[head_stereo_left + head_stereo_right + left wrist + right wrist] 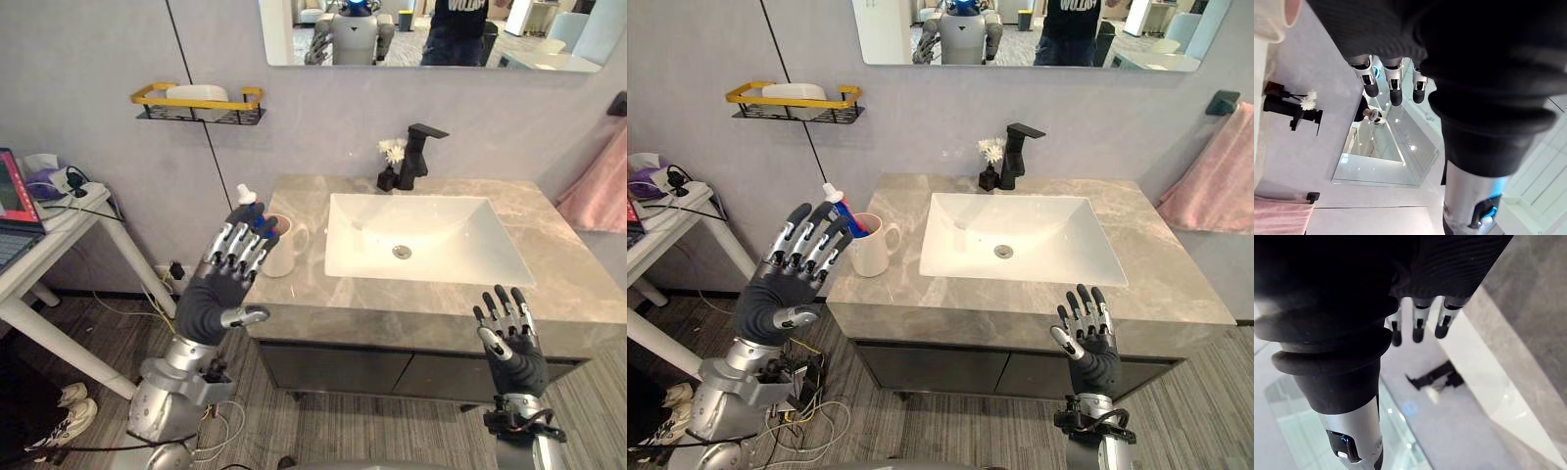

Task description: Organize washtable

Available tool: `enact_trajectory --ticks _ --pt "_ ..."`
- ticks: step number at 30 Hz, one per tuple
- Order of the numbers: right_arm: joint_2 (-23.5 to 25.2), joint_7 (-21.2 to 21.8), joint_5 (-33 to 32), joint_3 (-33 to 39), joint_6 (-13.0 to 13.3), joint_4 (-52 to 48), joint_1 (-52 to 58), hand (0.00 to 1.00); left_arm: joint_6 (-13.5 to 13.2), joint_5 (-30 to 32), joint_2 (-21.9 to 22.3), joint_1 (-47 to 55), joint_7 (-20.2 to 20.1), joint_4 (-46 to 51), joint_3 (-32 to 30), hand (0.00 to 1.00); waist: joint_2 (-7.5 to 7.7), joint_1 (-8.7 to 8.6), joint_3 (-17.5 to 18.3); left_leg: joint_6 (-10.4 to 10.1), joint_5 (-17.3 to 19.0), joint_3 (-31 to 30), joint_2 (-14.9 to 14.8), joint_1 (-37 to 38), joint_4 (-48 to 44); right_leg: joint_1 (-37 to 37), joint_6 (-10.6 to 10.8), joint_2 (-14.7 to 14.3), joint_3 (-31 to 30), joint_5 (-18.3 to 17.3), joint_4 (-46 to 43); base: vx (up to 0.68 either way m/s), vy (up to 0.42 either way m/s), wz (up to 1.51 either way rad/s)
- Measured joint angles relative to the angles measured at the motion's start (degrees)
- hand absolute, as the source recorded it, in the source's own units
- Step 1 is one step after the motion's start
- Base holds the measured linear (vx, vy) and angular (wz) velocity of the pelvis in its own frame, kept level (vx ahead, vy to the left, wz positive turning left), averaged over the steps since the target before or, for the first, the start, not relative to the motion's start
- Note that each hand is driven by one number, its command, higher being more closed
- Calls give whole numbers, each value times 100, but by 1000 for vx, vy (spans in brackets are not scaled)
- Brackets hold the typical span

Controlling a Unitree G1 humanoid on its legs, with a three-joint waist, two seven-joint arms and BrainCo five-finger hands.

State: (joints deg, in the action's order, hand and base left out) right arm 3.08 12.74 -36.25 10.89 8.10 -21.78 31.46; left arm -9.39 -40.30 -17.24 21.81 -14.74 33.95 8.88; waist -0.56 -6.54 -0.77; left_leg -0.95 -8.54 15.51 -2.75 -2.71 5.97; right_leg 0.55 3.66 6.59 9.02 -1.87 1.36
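Covering mug [291, 247], left hand [211, 299], fingers [235, 245] spread

Tabletop [1176, 284] right of sink [1048, 230] bare, open approach from front. Mug [870, 250] with toothpaste tube [841, 211] crowds left edge; faucet [1019, 147] and flower vase [989, 176] block back centre.

We've got a countertop [294, 294] that looks like grey veined stone, smooth with a low sheen, and the sink [362, 245] set in it is glossy white ceramic, same as the mug [872, 250]. The faucet [419, 152] reads as matt black metal, and the wall shelf [147, 99] is thin dark wire with a yellow painted rail. The towel [1215, 186] is soft pink cloth, and the wall [323, 117] is flat matt grey.
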Motion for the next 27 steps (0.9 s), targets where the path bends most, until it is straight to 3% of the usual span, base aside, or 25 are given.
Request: enact_trajectory --ticks 1,2,3,13,20,21,27 --pt "30 3 51 -10 -35 -2 26 0 11 64 42 -6 -13 -34 37 0 83 -75 -22 -221 163 59 88 -68 0 110 0 129 -52 0 7 5 110 -18" --pt "124 2 88 -4 -60 4 52 0 17 89 40 -46 -21 -99 59 0 259 -103 -76 -173 139 119 204 -97 -206 186 16 266 -137 12 8 14 99 -14" --pt "88 7 162 173 -196 -147 155 0 35 272 309 -289 -10 -265 11 0 86 -205 -178 185 457 448 195 421 -3 160 263 161 -450 236 -154 41 70 -10" --pt "74 6 165 154 -201 -135 107 0 36 397 422 -564 39 -313 -16 0 84 -188 -222 164 472 449 176 439 -4 77 252 151 -426 245 -120 -4 0 1" --pt "-158 3 249 -19 -242 56 -130 0 45 746 650 -960 322 -467 -54 0 -128 -168 -402 161 472 458 144 428 -8 59 189 127 -400 275 9 0 0 0" --pt "-145 3 260 -41 -248 59 -127 0 49 752 673 -961 362 -496 -56 100 -149 -168 -408 160 472 450 130 423 -10 40 182 126 -370 284 44 19 -17 7" --pt "-137 3 303 -42 -248 95 -130 0 140 759 681 -969 354 -541 -51 100 -144 -45 -433 152 472 386 72 424 -44 -67 178 91 -267 328 195 40 -29 6"
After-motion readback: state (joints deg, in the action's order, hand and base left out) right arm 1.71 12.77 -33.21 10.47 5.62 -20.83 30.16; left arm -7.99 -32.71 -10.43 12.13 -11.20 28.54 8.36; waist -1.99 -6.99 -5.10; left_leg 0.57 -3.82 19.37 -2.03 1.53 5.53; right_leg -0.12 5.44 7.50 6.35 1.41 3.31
